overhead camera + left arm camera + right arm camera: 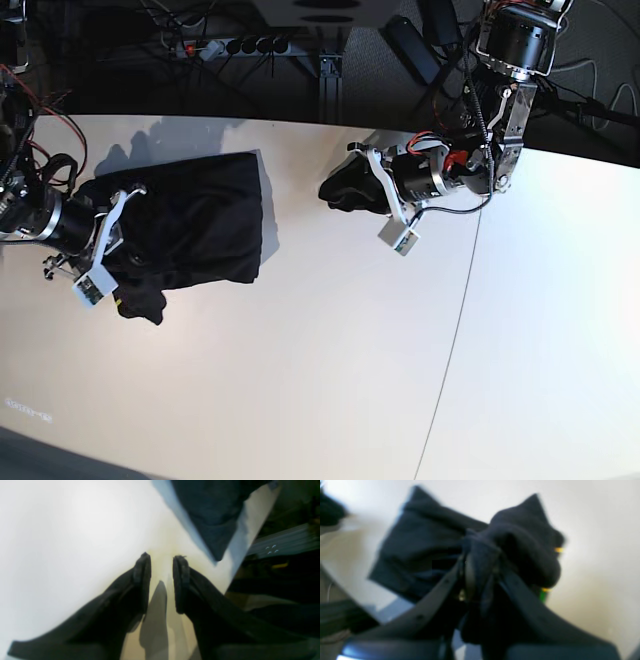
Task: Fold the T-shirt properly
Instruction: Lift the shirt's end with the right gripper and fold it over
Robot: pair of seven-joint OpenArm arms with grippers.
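Black jaws of the left gripper (161, 580) fill the foreground of its wrist view, standing apart with a clear gap and nothing between them, bare white tabletop (62, 542) showing through; a dark corner of cloth lies ahead, well clear of the tips. Seen from the base camera, this arm reaches in from the far side of the tabletop, its jaws showing as a dark shape against the white tabletop.

On the opposite side, the right gripper (480, 567) has its jaws pinching a thick bunch of the T-shirt (190, 235), black fabric wadded between and over the fingers, with small flecks of yellow and green print peeking out at the edge of the bundle. That wrist view is blurred, so finer detail is not readable.

The shirt lies toward the right arm's end of the tabletop as a rough, compact dark block, one part gathered up at the held end and drooping toward the near side.

By the look of it, the fold is well under way but unfinished: the garment has been reduced in size, yet its edges are uneven and a gathered portion remains to be laid flat and squared.

Count: one T-shirt, two grippers, one tabletop.
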